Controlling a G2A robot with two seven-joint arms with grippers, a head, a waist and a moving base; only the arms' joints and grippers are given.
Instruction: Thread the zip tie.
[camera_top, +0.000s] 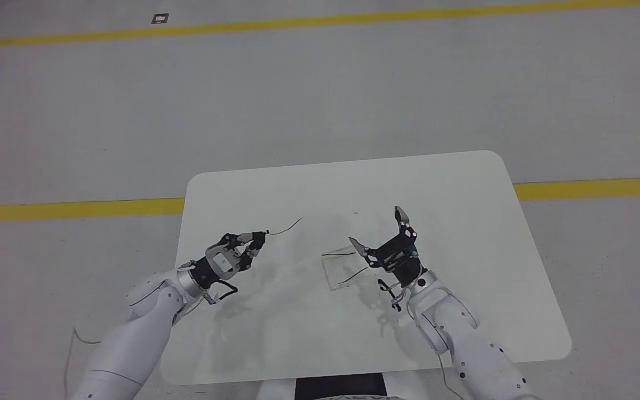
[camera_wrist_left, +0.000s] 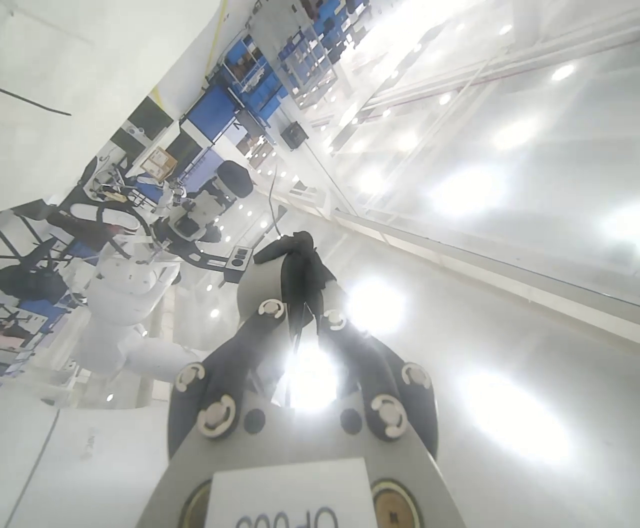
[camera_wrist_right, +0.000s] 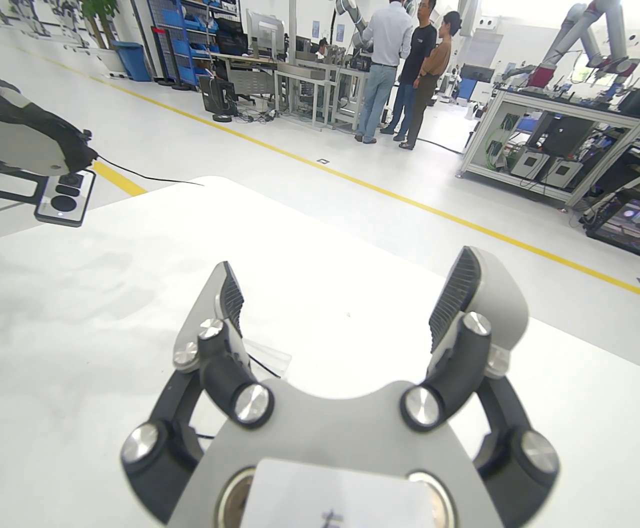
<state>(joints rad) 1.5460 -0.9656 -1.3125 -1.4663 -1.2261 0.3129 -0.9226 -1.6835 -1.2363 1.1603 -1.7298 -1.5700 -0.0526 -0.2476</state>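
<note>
I'm pinching my left gripper (camera_top: 260, 238) tight on one end of the zip tie (camera_top: 283, 228), a thin black strip jutting out beyond its fingertips over the table (camera_top: 450, 190). My right gripper (camera_wrist_right: 347, 280) is gaping wide, gripping nothing.

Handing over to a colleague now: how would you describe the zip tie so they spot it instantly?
On the white table, find the left gripper, shut near the table's left side. The zip tie is the thin black strand jutting from it toward the table's middle, unlike the flat clear packet by the open right gripper.
</note>
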